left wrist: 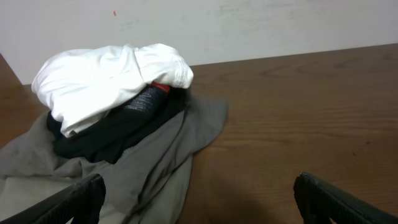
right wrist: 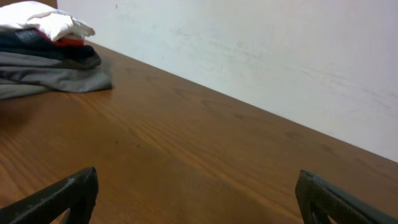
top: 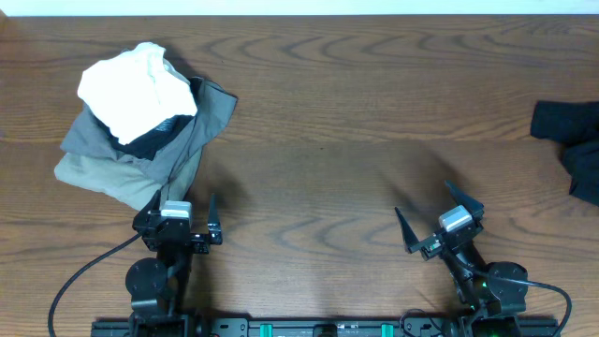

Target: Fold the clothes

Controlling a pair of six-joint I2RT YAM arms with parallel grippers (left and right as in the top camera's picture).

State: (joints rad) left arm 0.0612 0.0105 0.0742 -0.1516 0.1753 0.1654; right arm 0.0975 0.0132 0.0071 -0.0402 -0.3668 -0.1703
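Observation:
The clothes lie in a heap at the table's far left. A crumpled white garment (top: 138, 86) tops a black one (left wrist: 118, 127), and both rest on a grey one (top: 159, 154). My left gripper (top: 180, 208) stands open just in front of the heap's near edge. In the left wrist view the left gripper (left wrist: 199, 200) holds nothing; its left finger (left wrist: 78, 200) hovers over the grey fabric (left wrist: 155, 168), below the white garment (left wrist: 106, 81). My right gripper (top: 423, 198) is open over bare wood at the near right. In its own view the right gripper (right wrist: 198, 198) is empty, and the heap (right wrist: 43, 56) shows far off to the left.
A separate dark garment (top: 573, 140) lies at the table's right edge. A pale wall (right wrist: 261, 56) runs along the table's far side. Wooden tabletop (top: 337, 122) stretches between the heap and the dark garment.

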